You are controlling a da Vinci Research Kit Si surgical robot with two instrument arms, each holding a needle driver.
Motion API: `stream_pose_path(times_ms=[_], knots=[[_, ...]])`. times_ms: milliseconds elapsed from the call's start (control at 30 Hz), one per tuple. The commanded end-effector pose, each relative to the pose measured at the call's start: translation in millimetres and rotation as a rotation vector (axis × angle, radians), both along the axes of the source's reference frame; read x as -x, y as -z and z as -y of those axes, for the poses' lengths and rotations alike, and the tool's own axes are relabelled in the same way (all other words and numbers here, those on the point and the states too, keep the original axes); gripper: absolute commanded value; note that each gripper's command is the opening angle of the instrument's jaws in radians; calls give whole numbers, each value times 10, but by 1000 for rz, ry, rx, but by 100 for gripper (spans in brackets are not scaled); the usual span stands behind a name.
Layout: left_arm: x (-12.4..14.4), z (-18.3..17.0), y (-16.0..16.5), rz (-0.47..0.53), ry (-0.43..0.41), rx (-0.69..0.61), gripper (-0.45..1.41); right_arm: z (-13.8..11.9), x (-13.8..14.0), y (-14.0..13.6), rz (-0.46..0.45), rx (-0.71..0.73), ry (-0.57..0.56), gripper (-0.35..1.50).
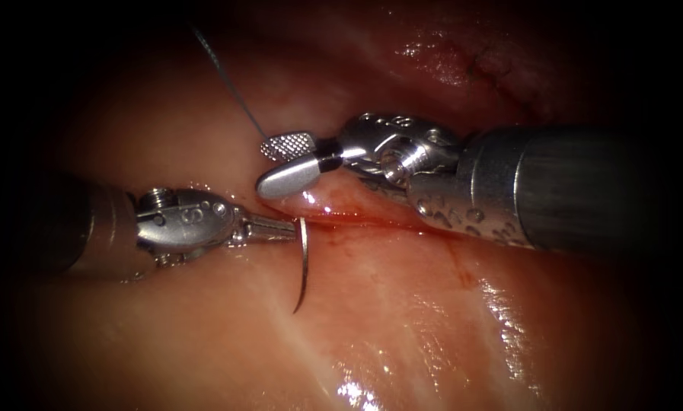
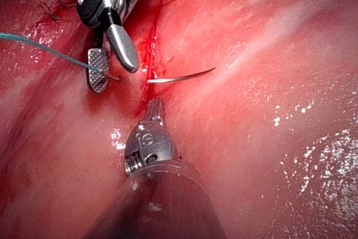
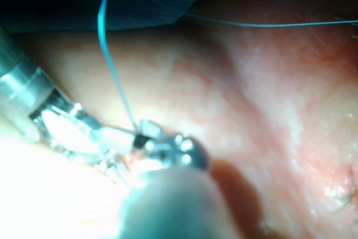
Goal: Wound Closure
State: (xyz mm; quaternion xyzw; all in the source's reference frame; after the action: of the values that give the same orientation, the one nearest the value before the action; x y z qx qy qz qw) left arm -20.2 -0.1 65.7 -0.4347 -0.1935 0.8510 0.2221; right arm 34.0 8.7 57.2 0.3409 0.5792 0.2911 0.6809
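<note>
Needle (image 1: 304,262): thin curved steel, not held by the left tool (image 1: 284,228), whose jaws are closed just short of it. The front of the curve stands free below the jaws, sharp tip down and clear of the surface, just beside the cut (image 1: 371,221) at its left end. It appears to run through the upper lip of the cut; in the left wrist view the needle (image 2: 182,76) lies across the red line of the cut (image 2: 152,40) with its point in the open.

Handling, judged: the needle is light and rigid, smooth, and apt to swivel in the jaws if gripped on the round of the curve. The left tool has no hold on it at present; the tip should be left untouched, being the delicate part.

Thread (image 1: 227,80): fine blue strand, limp, running up and away from the right tool (image 1: 284,162). In the right wrist view the thread (image 3: 112,65) ends at the tool's jaws (image 3: 140,135).

Right tool: jaws apart at a moderate gap, ridged face upward, lower jaw resting on or just over the upper lip of the cut. The thread touches or crosses the upper jaw; it is not clamped.

Tissue: soft, wet, glossy, with red fluid (image 1: 333,209) along the cut. Likely slippery and easily torn.
</note>
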Motion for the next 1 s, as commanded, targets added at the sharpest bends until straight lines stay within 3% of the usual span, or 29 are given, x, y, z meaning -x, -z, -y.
stream_pose_path(times_ms=[33, 100, 233, 267, 600, 733, 1000], knots=[[5, 8, -6, 1, -1, -4, -35, -5, -1, -17, 1, 96, -4, 126], [5, 8, -6, 1, 0, -4, -35, -14, 9, -27, 22, 201, -23, 135], [9, 9, -4, 0, 2, -5, -35, -27, 29, -36, 101, 278, -64, 146], [11, 11, -1, 2, -2, -2, -30, -33, 45, -39, 131, 298, -73, 148], [21, 18, 20, 28, -72, 101, -8, -53, 116, -27, 230, 291, -120, 148], [25, 29, 34, 51, -97, 165, 22, -51, 129, -27, 235, 303, -143, 146], [26, 35, 61, 125, -107, 303, 32, -44, 133, -40, 231, 318, -154, 145]])
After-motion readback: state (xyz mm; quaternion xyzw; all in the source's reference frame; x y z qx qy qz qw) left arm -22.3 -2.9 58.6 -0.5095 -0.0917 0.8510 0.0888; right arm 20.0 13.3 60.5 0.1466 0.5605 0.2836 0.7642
